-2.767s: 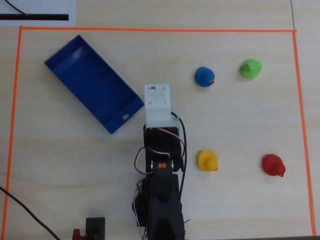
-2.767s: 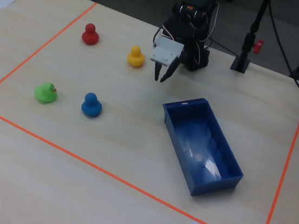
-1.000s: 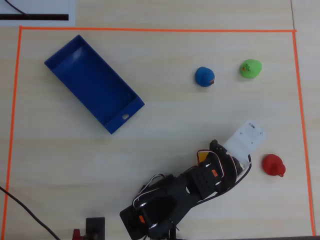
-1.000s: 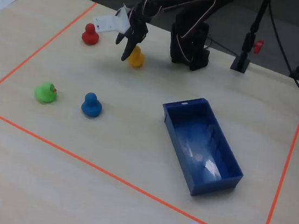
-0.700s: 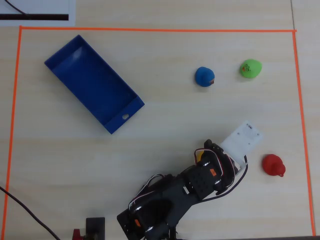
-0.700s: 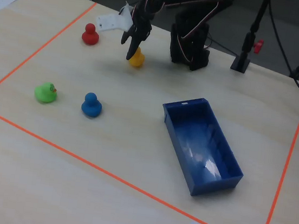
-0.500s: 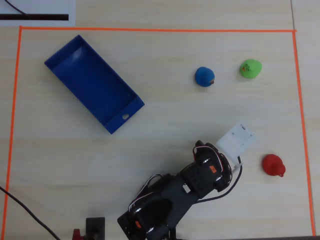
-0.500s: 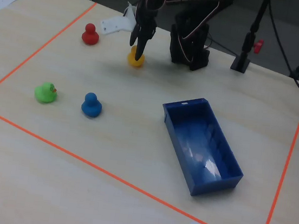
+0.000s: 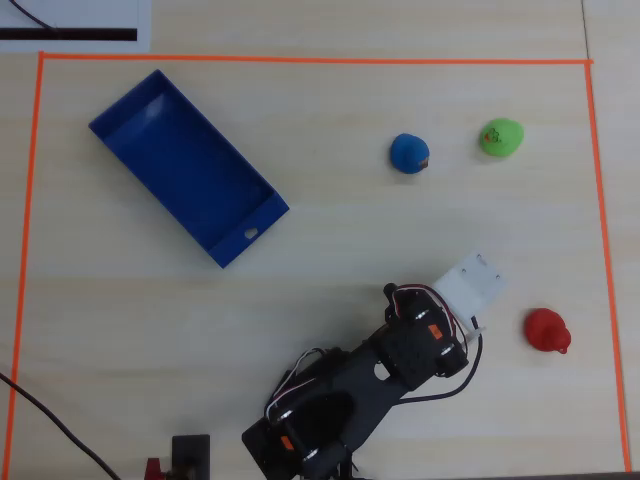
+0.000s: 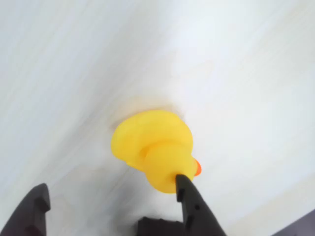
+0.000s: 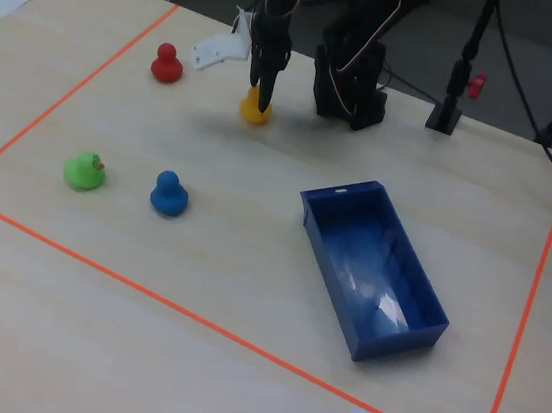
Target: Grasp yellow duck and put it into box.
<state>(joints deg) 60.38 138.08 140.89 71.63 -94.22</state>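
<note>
The yellow duck (image 10: pixel 152 147) with its orange beak stands on the pale table, just ahead of my open gripper (image 10: pixel 111 184). Its head touches the tip of the right finger (image 10: pixel 194 206), and the left finger (image 10: pixel 34 206) stands well apart from it. In the fixed view the gripper (image 11: pixel 260 92) points down right over the duck (image 11: pixel 254 111). In the overhead view the arm and gripper (image 9: pixel 450 310) hide the duck. The blue box (image 9: pixel 190 165) lies empty at the upper left, with the hole in its near end wall; it also shows in the fixed view (image 11: pixel 374 269).
A red duck (image 9: pixel 547 330) sits to the right of the gripper. A blue duck (image 9: pixel 409 153) and a green duck (image 9: pixel 501 137) sit further away. Orange tape (image 9: pixel 300 60) frames the work area. The arm's base (image 11: pixel 351 75) stands behind the yellow duck.
</note>
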